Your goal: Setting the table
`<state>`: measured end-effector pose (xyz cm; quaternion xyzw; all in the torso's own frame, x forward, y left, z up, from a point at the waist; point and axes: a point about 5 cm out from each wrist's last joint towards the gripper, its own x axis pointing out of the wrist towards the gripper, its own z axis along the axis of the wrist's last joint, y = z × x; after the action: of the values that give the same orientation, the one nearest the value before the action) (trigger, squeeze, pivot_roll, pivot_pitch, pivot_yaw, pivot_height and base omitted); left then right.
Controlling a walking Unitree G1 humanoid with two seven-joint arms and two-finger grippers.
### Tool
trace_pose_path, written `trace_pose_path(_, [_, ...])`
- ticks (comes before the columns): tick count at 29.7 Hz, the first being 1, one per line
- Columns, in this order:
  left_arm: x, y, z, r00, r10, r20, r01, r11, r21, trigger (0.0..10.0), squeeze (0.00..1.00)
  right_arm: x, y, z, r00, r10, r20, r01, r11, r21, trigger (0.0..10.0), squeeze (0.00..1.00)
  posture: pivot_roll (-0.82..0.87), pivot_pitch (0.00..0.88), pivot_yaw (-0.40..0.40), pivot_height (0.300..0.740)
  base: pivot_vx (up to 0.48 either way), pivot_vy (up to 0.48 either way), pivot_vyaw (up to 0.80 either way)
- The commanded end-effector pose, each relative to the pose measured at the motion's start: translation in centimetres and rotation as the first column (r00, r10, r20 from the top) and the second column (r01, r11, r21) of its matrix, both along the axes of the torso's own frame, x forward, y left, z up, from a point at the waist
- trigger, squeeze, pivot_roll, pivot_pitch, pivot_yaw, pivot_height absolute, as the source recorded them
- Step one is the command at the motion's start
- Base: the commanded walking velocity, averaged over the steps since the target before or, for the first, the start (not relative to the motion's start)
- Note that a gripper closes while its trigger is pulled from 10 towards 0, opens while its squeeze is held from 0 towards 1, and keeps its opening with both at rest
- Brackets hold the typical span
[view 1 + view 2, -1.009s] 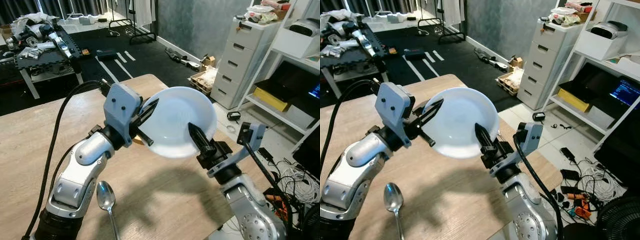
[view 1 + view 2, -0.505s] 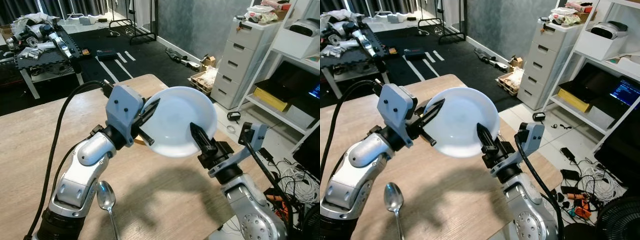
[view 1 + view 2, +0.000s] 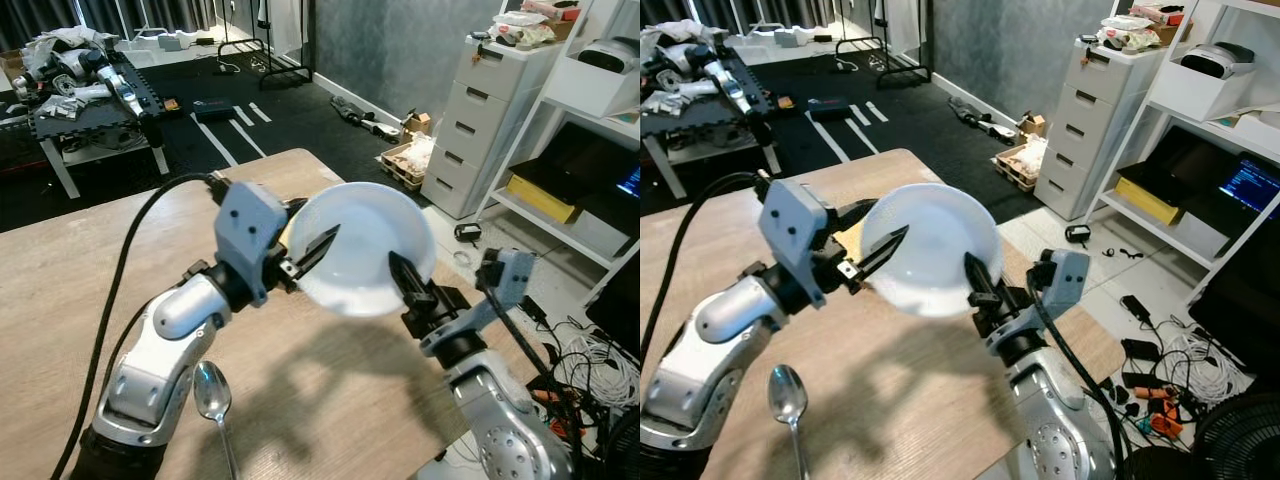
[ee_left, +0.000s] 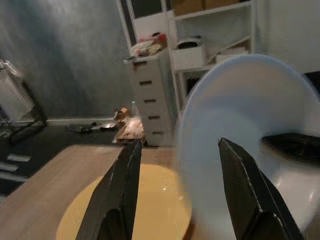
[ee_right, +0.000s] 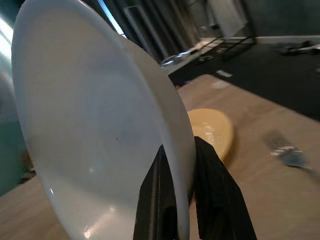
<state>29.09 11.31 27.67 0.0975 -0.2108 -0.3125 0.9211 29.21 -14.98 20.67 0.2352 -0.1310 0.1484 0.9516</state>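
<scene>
A white bowl (image 3: 365, 240) hangs tilted on edge above the wooden table (image 3: 60, 280). My right gripper (image 3: 400, 270) is shut on its lower right rim; the right wrist view shows the pinch (image 5: 180, 147). At the bowl's left edge my left gripper (image 3: 312, 225) stands open, its fingers (image 4: 240, 200) wide apart on either side of the rim and not pressing it. A yellow plate (image 4: 125, 210) lies flat on the table below the left gripper. A spoon (image 3: 212, 395) lies on the table near the front, beside my left arm. A fork (image 5: 285, 150) rests near the yellow plate.
The table's right edge (image 3: 440, 330) runs just under my right arm. Beyond it stand a white drawer unit (image 3: 485, 120) and shelves (image 3: 590, 160), with cables (image 3: 590, 370) on the floor. A cluttered low bench (image 3: 85, 95) stands at the far left.
The white bowl has shifted slightly right and down with my right gripper. My left gripper has moved right, and one finger now lies across the bowl's face.
</scene>
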Motion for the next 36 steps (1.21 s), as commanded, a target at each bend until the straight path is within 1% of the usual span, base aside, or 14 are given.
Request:
trace_pose_path(1, [-0.1, 1.1, -0.3, 0.999, 0.028, -0.035, -0.029, 1.0, -0.006, 10.0, 0.0, 0.2, -1.9, -0.1, 0.995, -0.103, -0.001, 0.103, 0.995, -0.003, 10.0, 0.0, 0.02, 0.097, 0.087, 0.74, 0.0, 0.0, 0.0])
trace_pose_path(2, [-0.1, 1.1, -0.3, 0.999, 0.028, -0.035, -0.029, 1.0, -0.006, 10.0, 0.0, 0.2, -1.9, -0.1, 0.995, -0.103, -0.001, 0.103, 0.995, -0.003, 10.0, 0.0, 0.02, 0.097, 0.087, 0.74, 0.0, 0.0, 0.0])
trace_pose_path(5, [0.2, 2.9, -1.8, 0.985, 0.122, -0.126, -0.126, 0.992, -0.028, 10.0, 0.0, 0.4, -5.7, -0.1, 0.967, -0.255, -0.006, 0.255, 0.967, -0.028, 10.0, 0.0, 0.03, 0.098, 0.089, 0.74, 0.0, 0.0, 0.0])
trace_pose_path(6, [0.2, 2.9, -1.8, 0.985, 0.122, -0.126, -0.126, 0.992, -0.028, 10.0, 0.0, 0.4, -5.7, -0.1, 0.967, -0.255, -0.006, 0.255, 0.967, -0.028, 10.0, 0.0, 0.03, 0.098, 0.089, 0.74, 0.0, 0.0, 0.0])
trace_pose_path(8, [0.5, 3.2, -3.9, 0.955, 0.176, -0.239, -0.187, 0.982, -0.022, 10.0, 0.0, 0.0, -6.8, -0.8, 0.95, -0.31, -0.026, 0.309, 0.95, -0.051, 10.0, 0.0, 0.03, 0.098, 0.089, 0.74, 0.0, 0.0, 0.0])
trace_pose_path(9, [0.5, 3.2, -3.9, 0.955, 0.176, -0.239, -0.187, 0.982, -0.022, 10.0, 0.0, 0.0, -6.8, -0.8, 0.95, -0.31, -0.026, 0.309, 0.95, -0.051, 10.0, 0.0, 0.03, 0.098, 0.089, 0.74, 0.0, 0.0, 0.0])
trace_pose_path(10, [0.5, 2.9, -5.8, 0.926, 0.208, -0.316, -0.205, 0.978, 0.044, 10.0, 0.0, -0.6, -6.7, -1.4, 0.944, -0.327, -0.043, 0.323, 0.944, -0.072, 10.0, 0.0, 0.03, 0.107, 0.09, 0.74, 0.0, 0.0, 0.0])
trace_pose_path(13, [0.5, 2.6, -6.6, 0.916, 0.228, -0.33, -0.215, 0.974, 0.076, 10.0, 0.0, -1.0, -6.2, -1.8, 0.943, -0.328, -0.054, 0.323, 0.943, -0.081, 10.0, 0.0, 0.02, 0.108, 0.091, 0.74, 0.0, 0.0, 0.0])
trace_pose_path(15, [0.7, 2.0, -7.5, 0.895, 0.266, -0.358, -0.249, 0.964, 0.093, 10.0, 0.0, -1.8, -5.3, -2.4, 0.939, -0.337, -0.068, 0.33, 0.939, -0.096, 10.0, 0.0, 0.02, 0.111, 0.093, 0.74, 0.0, 0.0, 0.0])
trace_pose_path(17, [0.9, 1.7, -7.7, 0.884, 0.285, -0.371, -0.272, 0.958, 0.088, 10.0, 0.0, -2.1, -5.1, -2.6, 0.935, -0.349, -0.069, 0.342, 0.935, -0.099, 10.0, 0.0, 0.0, 0.114, 0.101, 0.74, 0.0, 0.0, 0.0])
trace_pose_path(25, [0.9, 0.6, -7.8, 0.889, 0.277, -0.364, -0.27, 0.96, 0.071, 10.0, 0.0, -1.7, -4.7, -2.7, 0.932, -0.357, -0.061, 0.347, 0.929, -0.126, 10.0, 0.0, 0.0, 0.11, 0.101, 0.74, 0.0, 0.0, 0.0])
trace_pose_path(28, [1.1, 0.4, -7.9, 0.877, 0.278, -0.393, -0.287, 0.957, 0.037, 10.0, 0.0, -1.5, -4.5, -2.8, 0.933, -0.355, -0.067, 0.344, 0.929, -0.136, 10.0, 0.0, 0.0, 0.108, 0.096, 0.74, 0.0, 0.0, 0.0])
trace_pose_path(33, [1.2, 0.5, -8.0, 0.866, 0.296, -0.402, -0.307, 0.951, 0.04, 10.0, 0.0, -1.5, -4.4, -2.8, 0.931, -0.358, -0.07, 0.345, 0.928, -0.143, 10.0, 0.0, 0.0, 0.108, 0.096, 0.74, 0.0, 0.0, 0.0])
trace_pose_path(36, [1.4, 0.7, -8.5, 0.838, 0.322, -0.441, -0.345, 0.938, 0.03, 10.0, 0.0, -1.4, -4.5, -2.9, 0.929, -0.363, -0.075, 0.349, 0.925, -0.151, 10.0, 0.0, 0.0, 0.107, 0.088, 0.74, 0.0, 0.0, 0.0])
